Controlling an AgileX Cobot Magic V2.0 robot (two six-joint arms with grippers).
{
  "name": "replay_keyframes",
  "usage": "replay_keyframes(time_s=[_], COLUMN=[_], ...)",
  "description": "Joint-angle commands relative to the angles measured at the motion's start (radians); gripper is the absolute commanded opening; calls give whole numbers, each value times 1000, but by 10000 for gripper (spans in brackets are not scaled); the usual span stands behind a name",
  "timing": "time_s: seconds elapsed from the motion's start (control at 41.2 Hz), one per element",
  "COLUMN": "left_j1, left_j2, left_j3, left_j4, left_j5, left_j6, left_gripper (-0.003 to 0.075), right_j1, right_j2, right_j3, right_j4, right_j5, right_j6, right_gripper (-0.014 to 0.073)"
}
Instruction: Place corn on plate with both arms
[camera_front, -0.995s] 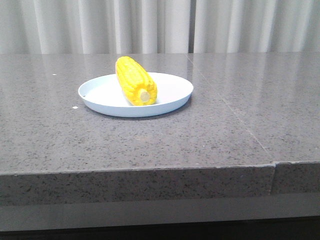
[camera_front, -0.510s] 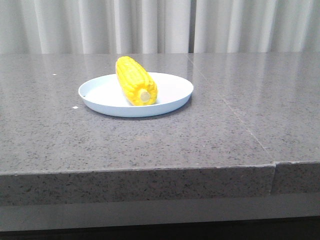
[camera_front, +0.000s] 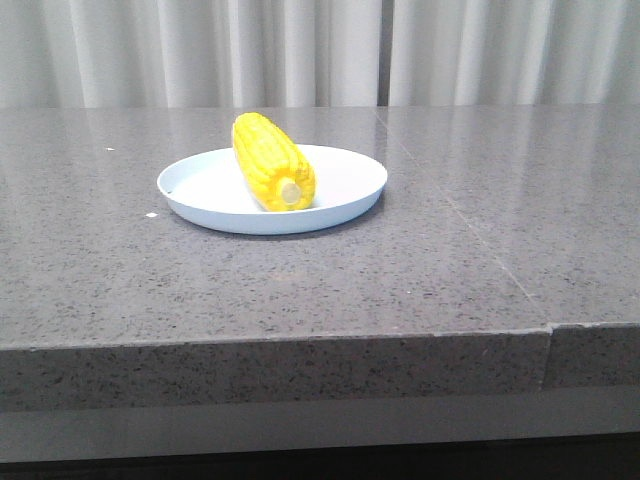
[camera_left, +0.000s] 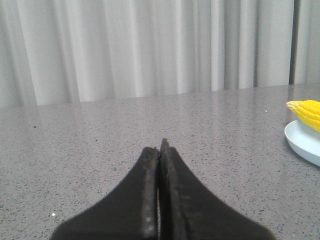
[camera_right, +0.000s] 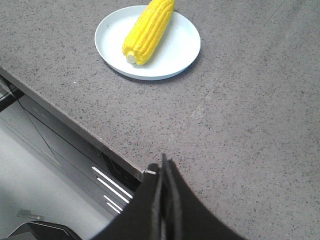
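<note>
The yellow corn (camera_front: 271, 163) lies on the pale blue-white plate (camera_front: 350, 190) on the grey stone table, its pale stub towards the front. Neither arm shows in the front view. My left gripper (camera_left: 160, 147) is shut and empty, low over the table well to the left of the plate; the plate's rim (camera_left: 300, 145) and the corn's tip (camera_left: 306, 111) show at that view's edge. My right gripper (camera_right: 162, 162) is shut and empty above the table's front edge, away from the plate (camera_right: 175, 55) and corn (camera_right: 147, 31).
The grey speckled table (camera_front: 450, 270) has a seam running front to back on its right part. White curtains (camera_front: 320, 50) hang behind it. The right wrist view shows the table's front edge (camera_right: 60, 117) and the floor below.
</note>
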Motion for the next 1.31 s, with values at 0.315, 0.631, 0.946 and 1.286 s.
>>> replay_keyframes(time_s=[0.315, 0.631, 0.946, 1.286], left_j1=[-8, -8, -8, -6], left_j2=[-20, -20, -20, -20], left_j3=[3, 3, 3, 3], left_j4=[0, 0, 0, 0], left_j5=[-77, -77, -77, -77], left_j6=[-8, -8, -8, -8], left_gripper=[-20, -20, -20, -20], right_j1=[-7, -7, -251, -510], right_j2=[2, 2, -212, -538], right_j3=[-25, -25, 226, 688], right_j4=[-9, -9, -26, -25], right_j5=[-67, -67, -319, -835], right_j6=[-5, -5, -6, -5], right_gripper=[-68, -68, -68, -68])
